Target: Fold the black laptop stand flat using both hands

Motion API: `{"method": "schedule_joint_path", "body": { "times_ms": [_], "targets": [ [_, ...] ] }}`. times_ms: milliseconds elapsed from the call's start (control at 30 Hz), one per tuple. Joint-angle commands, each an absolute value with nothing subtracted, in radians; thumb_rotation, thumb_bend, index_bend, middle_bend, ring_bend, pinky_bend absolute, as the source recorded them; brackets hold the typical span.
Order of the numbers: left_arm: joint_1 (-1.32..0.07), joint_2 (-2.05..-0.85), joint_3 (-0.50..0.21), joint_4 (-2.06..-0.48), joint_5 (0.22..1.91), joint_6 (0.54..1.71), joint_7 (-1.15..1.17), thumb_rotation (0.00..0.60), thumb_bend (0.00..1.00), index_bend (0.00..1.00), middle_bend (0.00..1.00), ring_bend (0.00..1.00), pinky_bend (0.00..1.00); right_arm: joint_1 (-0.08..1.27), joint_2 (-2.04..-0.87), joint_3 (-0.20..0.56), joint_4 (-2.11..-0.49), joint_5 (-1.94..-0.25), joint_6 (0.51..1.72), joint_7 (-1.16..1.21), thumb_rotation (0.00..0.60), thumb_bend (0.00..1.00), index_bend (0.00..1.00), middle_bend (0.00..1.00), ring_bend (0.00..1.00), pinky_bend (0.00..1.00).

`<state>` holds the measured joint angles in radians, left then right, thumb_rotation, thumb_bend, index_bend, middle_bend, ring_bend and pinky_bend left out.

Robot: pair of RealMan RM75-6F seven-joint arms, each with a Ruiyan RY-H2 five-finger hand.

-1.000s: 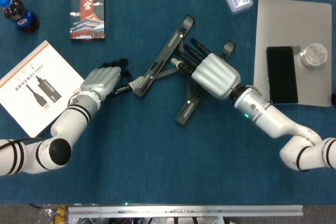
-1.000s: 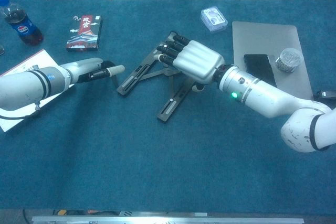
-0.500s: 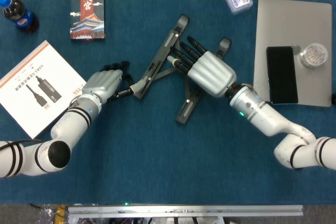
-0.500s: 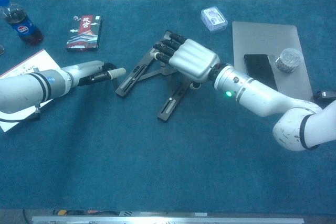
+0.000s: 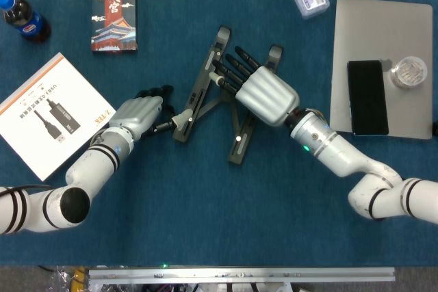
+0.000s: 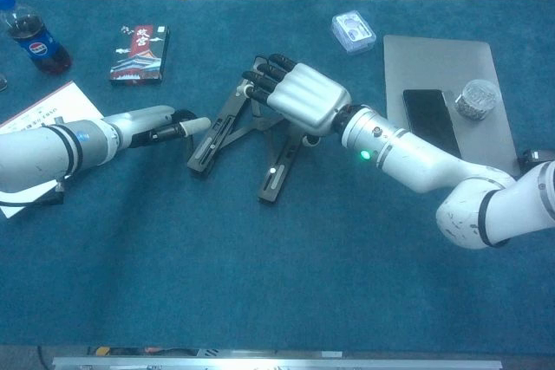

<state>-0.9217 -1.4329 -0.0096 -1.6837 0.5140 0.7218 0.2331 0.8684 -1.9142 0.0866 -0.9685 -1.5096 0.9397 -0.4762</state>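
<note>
Mid-fold, the right robot hand is lying spread and ungrasping over the laptop stand at the bench centre, while the left robot hand, at eight o'clock, is bracing its near end with a fingertip, fingers unclenched; next probably pressing both rails together.
</note>
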Motion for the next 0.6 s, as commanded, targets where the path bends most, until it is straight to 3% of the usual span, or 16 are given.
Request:
{"method": "schedule_joint_path", "body": {
  "times_ms": [33, 600],
  "targets": [
    [-0.92, -1.431, -0.008, -1.687, 0.517, 0.722, 0.23, 0.0, 0.2, 0.36, 0.0, 0.0, 0.0, 0.872, -1.921, 0.089, -0.961, -1.51, 0.939, -0.475, 0.6, 0.0, 0.0, 0.0, 0.0, 0.0],
    [-0.913, -1.419, 0.0, -1.704, 0.53, 0.716, 0.205, 0.0, 0.2, 0.36, 0.0, 0.0, 0.0, 0.894, -1.972, 0.103, -0.901, -1.509, 0.934, -0.453, 0.6, 0.0, 0.0, 0.0, 0.0, 0.0]
  ]
}}
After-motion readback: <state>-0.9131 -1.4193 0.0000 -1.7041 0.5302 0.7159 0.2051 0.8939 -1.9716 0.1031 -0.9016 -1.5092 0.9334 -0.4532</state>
